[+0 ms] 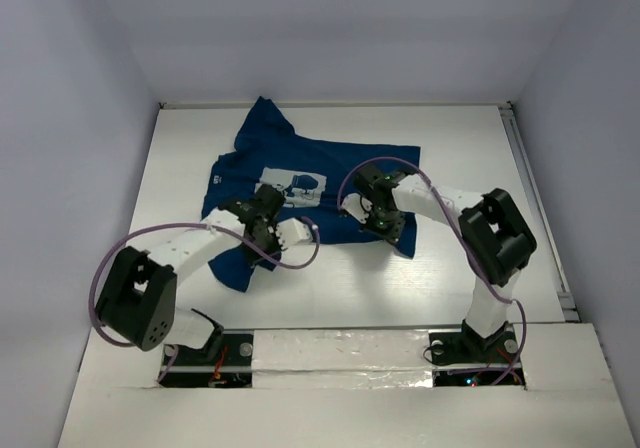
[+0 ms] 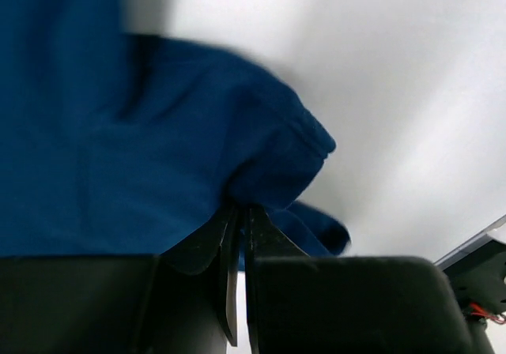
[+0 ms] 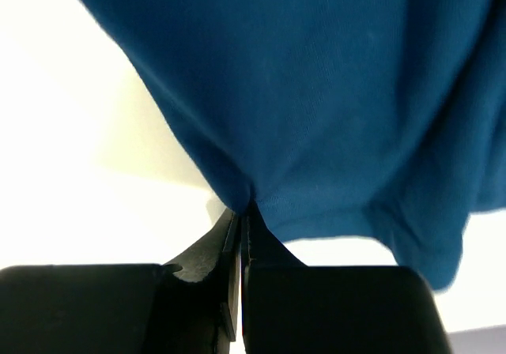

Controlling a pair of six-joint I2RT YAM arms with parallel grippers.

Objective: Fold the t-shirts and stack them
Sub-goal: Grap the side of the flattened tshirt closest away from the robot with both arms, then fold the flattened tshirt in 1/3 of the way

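Both arms reach inward, left claw [image 2: 236, 212] and right claw [image 3: 239, 213] each pinched onto the t-shirt [image 1: 335, 163].

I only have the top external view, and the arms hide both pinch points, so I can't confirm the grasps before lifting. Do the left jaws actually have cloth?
Observer: Yes. The left wrist view shows the left jaws shut on a bunched fold of the t-shirt, close to a stitched hem.
Operator: And the right side?
Observer: The right wrist view shows the right jaws shut on a pinch of the fabric. The cloth fans out from the pinch, and bare white table shows beside it.
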